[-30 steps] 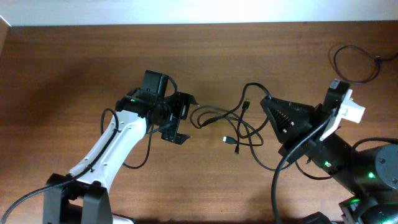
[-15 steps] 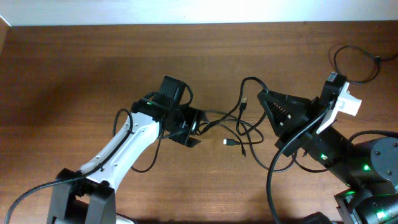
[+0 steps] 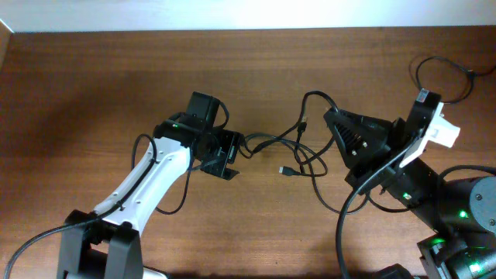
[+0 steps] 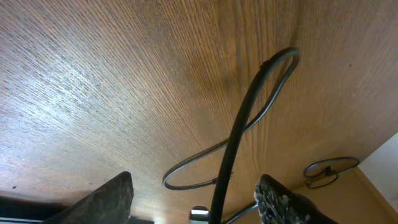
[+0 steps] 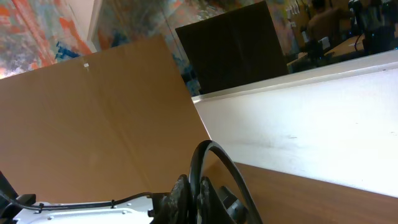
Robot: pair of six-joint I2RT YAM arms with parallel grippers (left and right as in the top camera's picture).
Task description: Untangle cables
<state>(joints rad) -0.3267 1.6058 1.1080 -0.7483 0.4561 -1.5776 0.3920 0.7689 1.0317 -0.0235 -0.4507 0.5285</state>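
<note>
Sprawling just toward 3 o'clock of the table's middle, the thin black rubbery cables [image 3: 298,149] form a loose knot of round, smooth, matte cords. Their loops cross, and a small silver-tipped plug [image 3: 285,172] sits at the knot's 7 o'clock. They lie on the brown wood-grain table [image 3: 93,85], whose fine streaked grain shows sharpest in the left wrist view.

At the knot's 9 o'clock sits the left gripper [image 3: 231,155], black and blocky on a glossy white arm link [image 3: 147,186]. At its 3 o'clock the right gripper [image 3: 328,118], a black ribbed wedge, narrows to a point. There one cord arches away in a tall loop toward 12 o'clock. A separate thin black coil [image 3: 443,77] lies well apart at the table's 2 o'clock corner.

The left wrist view adds what the overhead hides. The left gripper's rough, pebbled pads [image 4: 283,202] stand wide apart, so it is open. One cord runs between them without touching either and bends into a hairpin loop against the grain.

The right wrist view shows the right gripper [image 5: 199,194] closed tight on a cord that springs from its tips in a narrow arch. Behind it are a flat tan board [image 5: 93,124] and a white ledge [image 5: 323,124].
</note>
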